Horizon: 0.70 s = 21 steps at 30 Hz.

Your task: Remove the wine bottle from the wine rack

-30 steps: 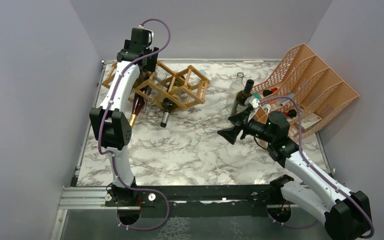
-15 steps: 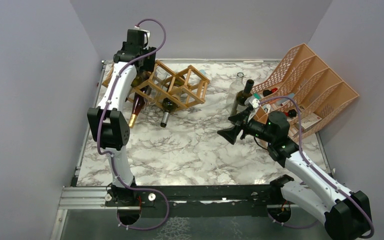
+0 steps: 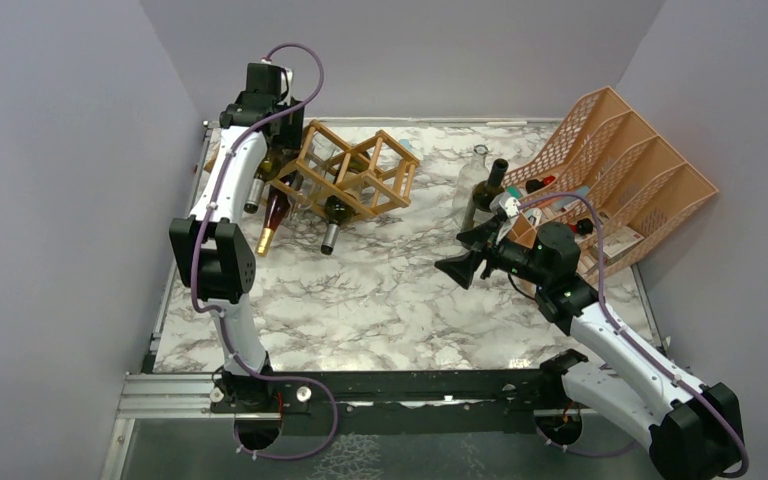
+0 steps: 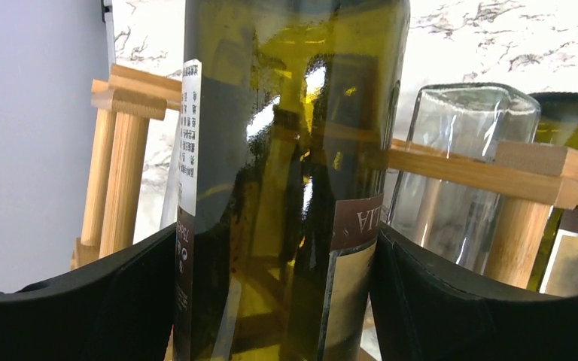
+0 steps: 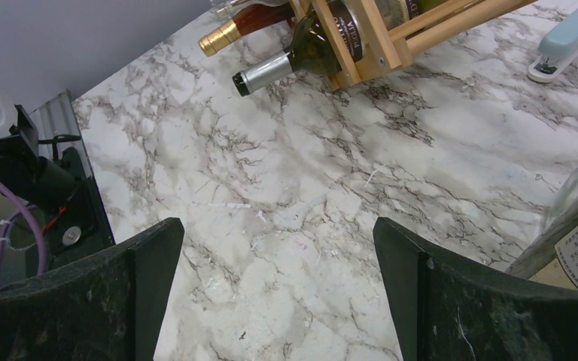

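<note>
Wine bottle [image 4: 286, 135], olive-green glass with a dark label: lodged in the wine rack [image 3: 355, 175] toward its left end, at the table's [image 3: 390, 300] far-left corner, with wooden posts on one side and a crossbar on the other. Clamped between the fingers [image 4: 83, 316] of the left gripper [image 4: 275, 241]: spread wide, one black pad against each flank of the glass, no gap showing on either side.

Just beside it in the next cell, a clear bottle [image 4: 459, 143], then another green bottle [image 4: 572, 143] at the view's right border. Hardly any room there: grey wall [image 4: 30, 150] close on the left, rack bars all round.

Under the rack's near side, a gold-capped neck [image 5: 229, 34] and a silver-capped neck [image 5: 263, 73] pointing toward the table's middle.

Right gripper [image 5: 277, 226]: fingers spread fully apart, holding and touching nothing, hovering over bare marble near the right edge, just beside two upright bottles [image 3: 490, 185] and the peach file organizer [image 3: 620, 170]. Broad open marble across the middle and near edge.
</note>
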Motion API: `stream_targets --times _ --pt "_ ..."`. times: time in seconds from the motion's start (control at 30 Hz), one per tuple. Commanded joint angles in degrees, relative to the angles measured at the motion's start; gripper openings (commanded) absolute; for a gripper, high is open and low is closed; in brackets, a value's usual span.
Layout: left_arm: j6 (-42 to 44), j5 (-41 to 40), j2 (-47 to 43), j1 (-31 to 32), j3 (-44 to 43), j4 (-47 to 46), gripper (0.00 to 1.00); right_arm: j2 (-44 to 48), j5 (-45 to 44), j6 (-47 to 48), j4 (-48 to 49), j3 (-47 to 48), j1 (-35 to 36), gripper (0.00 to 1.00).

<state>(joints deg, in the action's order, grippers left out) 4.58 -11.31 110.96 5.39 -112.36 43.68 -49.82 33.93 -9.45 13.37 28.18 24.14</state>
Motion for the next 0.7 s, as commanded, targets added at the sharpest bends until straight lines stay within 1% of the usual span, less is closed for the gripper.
stream_targets --times 0.0,0.27,0.47,0.6,0.67 --pt "-1.21 -0.3 -4.42 -0.64 0.16 1.93 0.52 0.6 0.59 0.14 -0.45 0.79 -0.1 1.0" --pt "-2.98 -0.2 -10.76 -0.64 0.15 1.91 0.4 0.24 -0.51 -0.22 -0.28 0.73 -0.07 1.0" --pt "-5.55 2.25 -18.52 -0.64 5.77 -0.27 0.36 0.16 -3.07 -4.58 1.79 -0.1 -0.1 1.0" --pt "-8.09 6.95 -23.92 -0.64 10.27 -2.08 0.35 0.66 -8.92 -6.49 0.07 -0.07 -0.12 1.0" --pt "-9.54 11.19 -26.6 -0.64 11.96 -2.67 0.34 0.78 -8.31 -5.68 0.19 -0.44 -0.15 1.0"
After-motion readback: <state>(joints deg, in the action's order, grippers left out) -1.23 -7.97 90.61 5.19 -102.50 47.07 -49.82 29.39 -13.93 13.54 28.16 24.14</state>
